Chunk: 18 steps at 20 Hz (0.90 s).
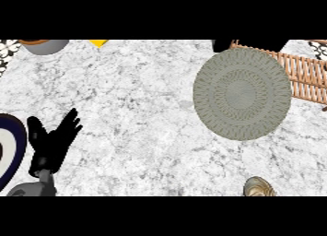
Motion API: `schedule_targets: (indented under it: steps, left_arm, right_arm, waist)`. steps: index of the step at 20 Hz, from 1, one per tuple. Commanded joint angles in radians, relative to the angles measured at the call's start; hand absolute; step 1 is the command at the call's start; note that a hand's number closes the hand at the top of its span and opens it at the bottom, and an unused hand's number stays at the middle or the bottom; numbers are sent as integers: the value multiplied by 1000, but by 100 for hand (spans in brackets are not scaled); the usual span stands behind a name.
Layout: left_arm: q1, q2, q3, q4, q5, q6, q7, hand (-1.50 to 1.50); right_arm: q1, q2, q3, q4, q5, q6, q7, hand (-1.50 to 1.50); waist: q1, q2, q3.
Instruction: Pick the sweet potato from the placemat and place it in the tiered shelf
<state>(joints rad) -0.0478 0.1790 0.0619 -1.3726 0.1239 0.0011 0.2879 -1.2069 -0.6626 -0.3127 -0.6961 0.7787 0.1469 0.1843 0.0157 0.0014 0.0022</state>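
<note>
Your left hand (pixel 49 150) sits at near-left corner of counter (pixel 138 101), fingers spread, pointing up, holding nothing. Counter top is white-grey marbled stone. Placemat (pixel 242 94) lies toward far-right corner: round, grey, woven in rings. Tiered shelf (pixel 308 78) at right edge is slatted orange-brown wood, meeting mat's right rim. Sweet potato: you can't tell where from this view. Plate (pixel 19 138) at left edge has dark blue rim and white band. Grey bowl (pixel 47 45) at far-left corner. Ribbed bronze lump (pixel 259 186) at near edge.

Navy-rimmed plate (pixel 19 147) — grey bowl (pixel 54 47)
</note>
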Motion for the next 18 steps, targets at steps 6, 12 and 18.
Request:
schedule_targets:
  steps: [6,12,18]
  left_arm:
    - [15,10,9,-28,11,-16,29,0]
    - [-20,-31,-1,22,-11,18,8,0]
    - [-14,31,44,0,32,-39,39,0]
  right_arm:
    - [-27,26,-119,64,-77,-151,52,-150]
    - [-69,-6,-221,82,-196,-133,46,-150]
    - [-71,5,-324,43,-319,-177,85,-150]
  waist:
    - [9,3,-2]
    - [1,4,-2]
    - [-4,-1,-2]
